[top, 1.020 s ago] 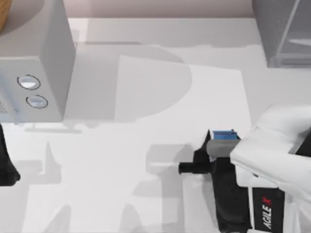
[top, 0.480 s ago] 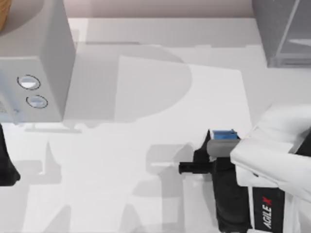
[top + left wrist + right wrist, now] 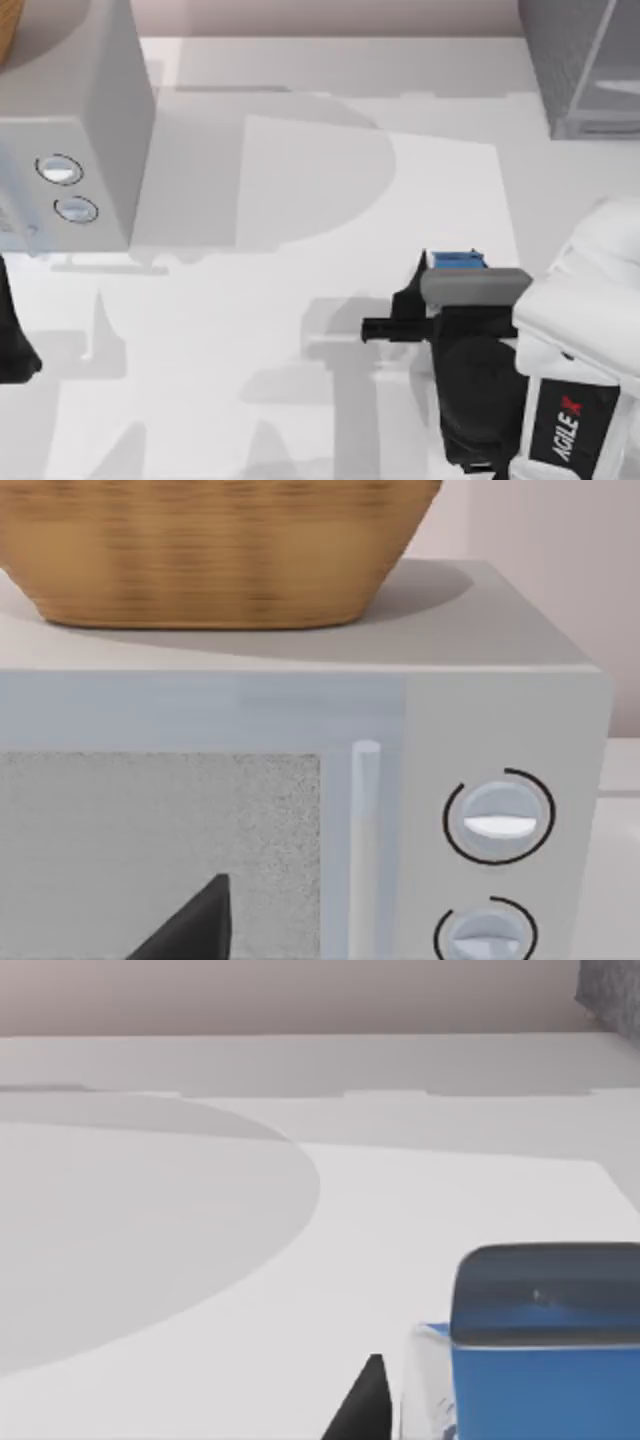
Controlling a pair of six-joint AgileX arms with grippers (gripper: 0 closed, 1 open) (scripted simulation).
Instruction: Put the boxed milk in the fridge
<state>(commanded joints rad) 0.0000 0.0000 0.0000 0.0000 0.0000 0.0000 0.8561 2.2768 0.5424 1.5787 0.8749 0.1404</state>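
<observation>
Since 1.0 s ago the right arm has shifted a little toward the far edge of the table, and the boxed milk [image 3: 459, 261] has gone with it, its blue top now sitting slightly farther up in the top view. The right gripper [image 3: 440, 300] is over the carton near the table's right front part; one dark fingertip shows just beside the carton in the right wrist view, but whether the fingers are clamped on it or merely around it I cannot tell. In that wrist view the boxed milk [image 3: 540, 1360] stands upright with its blue top uppermost (a dark translucent panel lies across its upper part).

The fridge [image 3: 585, 65], 1 dark grey speckled cabinet, stands at the table's far right corner, well apart from the carton. 1 microwave [image 3: 70, 150] with 2 round dials [image 3: 60, 169] stands at the left edge, and 1 woven basket [image 3: 215, 550] rests on top of it. The left gripper [image 3: 15, 345] is parked at the left edge, in front of the microwave.
</observation>
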